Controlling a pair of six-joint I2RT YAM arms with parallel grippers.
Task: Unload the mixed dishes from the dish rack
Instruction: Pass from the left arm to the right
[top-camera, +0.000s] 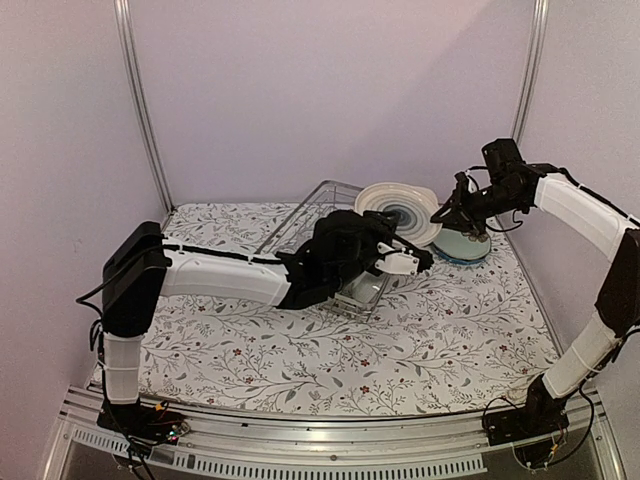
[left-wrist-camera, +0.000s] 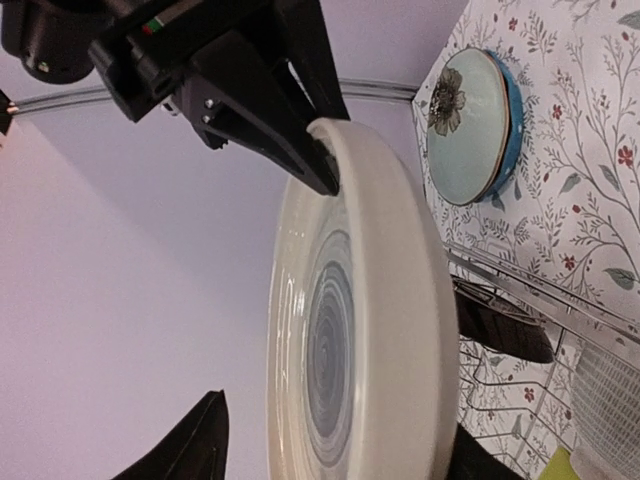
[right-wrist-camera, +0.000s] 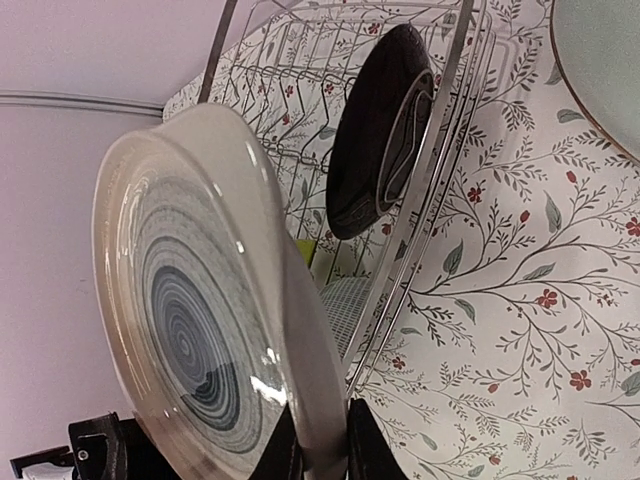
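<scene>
Right pincer is clamped on the rim of the white plate, holding it tilted at 2 o'clock of the dish rack. At the plate's 6 o'clock, the left pincer has its jaws apart, one on either side of the plate.

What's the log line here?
white plate: held on edge | right gripper: shut on its rim | left gripper: open around it | dish rack: dark plate inside

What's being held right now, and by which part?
The white plate, pinched at its rim by the right gripper; the left gripper stands open around it.
</scene>
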